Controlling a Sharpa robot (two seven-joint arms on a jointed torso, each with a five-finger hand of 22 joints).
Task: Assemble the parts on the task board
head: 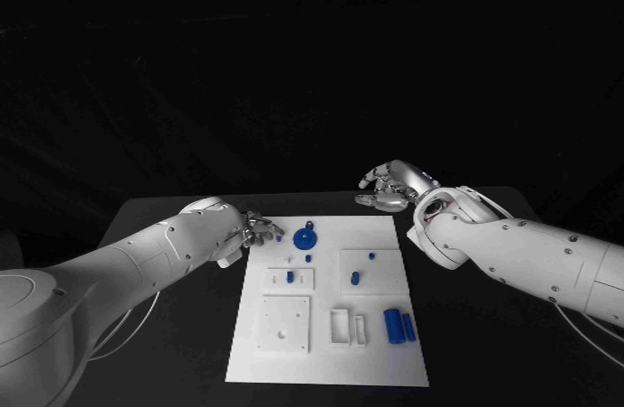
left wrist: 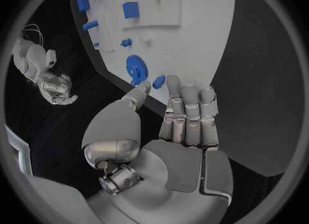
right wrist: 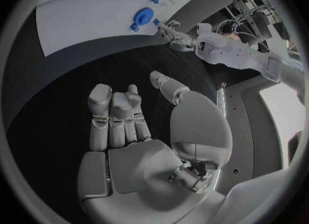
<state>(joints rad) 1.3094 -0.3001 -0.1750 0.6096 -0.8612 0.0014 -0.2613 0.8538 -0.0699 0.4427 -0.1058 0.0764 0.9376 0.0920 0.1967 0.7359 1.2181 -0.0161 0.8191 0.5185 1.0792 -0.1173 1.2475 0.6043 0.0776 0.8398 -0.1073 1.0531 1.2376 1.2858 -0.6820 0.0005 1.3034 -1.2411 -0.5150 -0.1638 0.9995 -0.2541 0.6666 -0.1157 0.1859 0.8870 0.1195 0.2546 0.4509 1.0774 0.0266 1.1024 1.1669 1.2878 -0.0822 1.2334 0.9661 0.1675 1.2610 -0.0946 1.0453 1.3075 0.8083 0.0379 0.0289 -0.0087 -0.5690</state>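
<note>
The board (head: 332,335) lies lengthwise on the bench (head: 156,213), its long axis running 12 to 6 in the head view. The left hand (head: 250,231) sits at the board's 10 o'clock corner with a small blue peg (left wrist: 158,81) between thumb and fingertips (left wrist: 174,86), not yet gripped, the remaining fingers lying nearly straight beside it. The peg is just off the toothed edge of the blue gear (head: 305,238), which rests flat near the board's far end with a short stem pointing toward 12. The right hand (head: 390,187) hovers off the board's 1 o'clock corner above the bench, fingers loosely curled and apart, holding nothing. Two blue cylinders (head: 398,324) lie side by side at the board's 5 o'clock, long axes running 12 to 6. The parts look like light, stiff plastic, smooth and likely slippery; the peg is so small that a fingertip pinch across its width seems the only workable hold. I cannot tell from these views which way the peg's own axis points.
</note>
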